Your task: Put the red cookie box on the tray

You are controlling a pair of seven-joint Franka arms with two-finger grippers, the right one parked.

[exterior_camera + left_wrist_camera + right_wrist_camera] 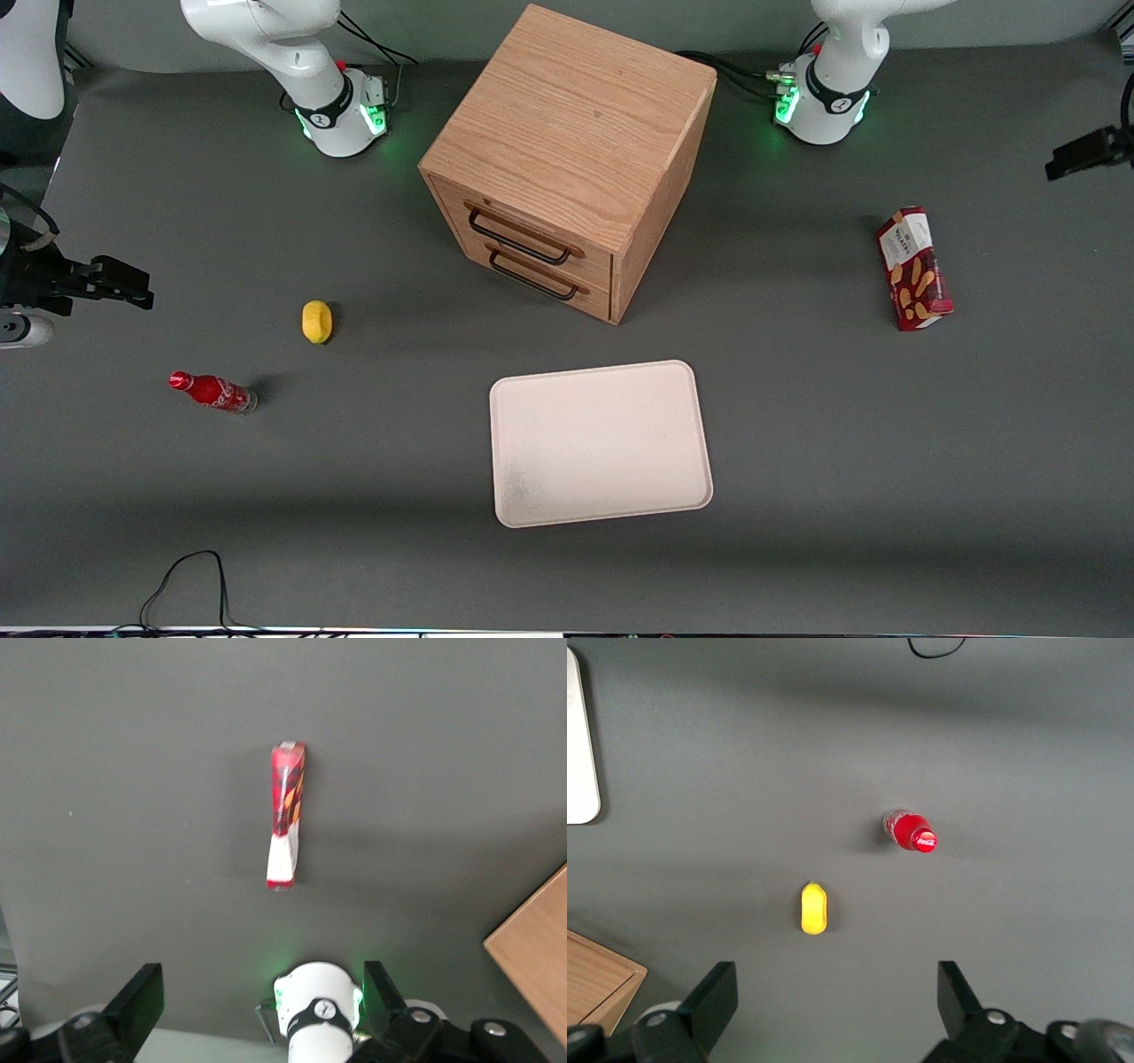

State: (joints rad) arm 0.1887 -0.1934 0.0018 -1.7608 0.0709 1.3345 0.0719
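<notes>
Worktop [842, 461] carries a cabinet [567, 133] at upper centre of the front view. Tray [601, 441] lies flat at lower centre, bare. Box [913, 268] lies on the worktop at right of frame, well apart from the tray. Gripper [261, 1005] hangs above the box [285, 813], jaws apart, holding nothing.

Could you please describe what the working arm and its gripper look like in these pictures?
The left arm is glossy white with rounded segments, a black band around its base joint, green indicator lights and black cables trailing from the base. Its gripper, seen in the left wrist view above the table, has two black, angular fingers spread wide apart.
</notes>
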